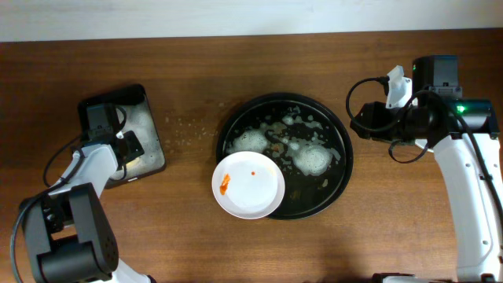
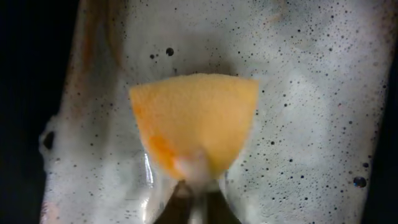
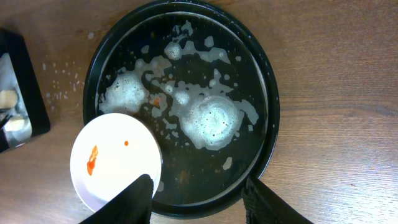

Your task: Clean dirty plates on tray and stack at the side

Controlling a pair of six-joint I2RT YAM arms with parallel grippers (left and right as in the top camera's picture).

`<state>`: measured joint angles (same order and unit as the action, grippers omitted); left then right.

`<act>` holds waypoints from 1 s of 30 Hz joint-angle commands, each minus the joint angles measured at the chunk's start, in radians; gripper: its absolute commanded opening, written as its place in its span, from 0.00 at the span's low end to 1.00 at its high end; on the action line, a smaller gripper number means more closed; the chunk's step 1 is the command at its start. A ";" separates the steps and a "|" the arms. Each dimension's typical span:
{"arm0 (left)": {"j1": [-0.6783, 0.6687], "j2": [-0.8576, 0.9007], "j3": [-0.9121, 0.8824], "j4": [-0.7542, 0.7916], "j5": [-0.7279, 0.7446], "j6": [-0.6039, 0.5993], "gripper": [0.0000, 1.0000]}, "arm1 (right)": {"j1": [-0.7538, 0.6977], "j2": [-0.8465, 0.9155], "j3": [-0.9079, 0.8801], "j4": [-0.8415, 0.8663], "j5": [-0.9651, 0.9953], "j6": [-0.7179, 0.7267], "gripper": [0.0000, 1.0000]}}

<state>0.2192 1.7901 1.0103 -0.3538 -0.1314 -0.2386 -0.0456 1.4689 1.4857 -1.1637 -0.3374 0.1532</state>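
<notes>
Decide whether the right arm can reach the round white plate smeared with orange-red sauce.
Probably yes: the right gripper hangs just right of the large round black tray with jaws open, the white plate lies uncovered at the tray's edge, and nothing stands between.

Yellow sponge pinched at its narrow end between the tips of the left pincer, fanning out just ahead of them over white, black-speckled foam. The foam fills a rectangular black tub lying directly beneath that pincer and well off to the left of the right pincer. White soap flecks dot the brown wooden table beside the tub, between the two pincers, with a pale strip along the table's far edge
</notes>
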 commanded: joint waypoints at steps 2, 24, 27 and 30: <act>0.004 -0.005 0.000 0.000 0.032 0.053 0.00 | 0.007 -0.008 0.001 0.000 0.012 -0.007 0.49; 0.003 -0.444 0.004 -0.201 0.225 0.188 0.00 | 0.433 0.465 -0.224 0.178 -0.060 -0.100 0.46; 0.003 -0.448 0.004 -0.208 0.225 0.188 0.00 | 0.457 0.504 -0.225 0.185 -0.064 -0.092 0.35; 0.003 -0.448 0.004 -0.209 0.226 0.188 0.00 | 0.466 0.520 -0.227 0.200 -0.059 -0.063 0.16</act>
<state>0.2199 1.3605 1.0107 -0.5621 0.0795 -0.0700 0.4084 1.9694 1.2652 -0.9672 -0.3878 0.0708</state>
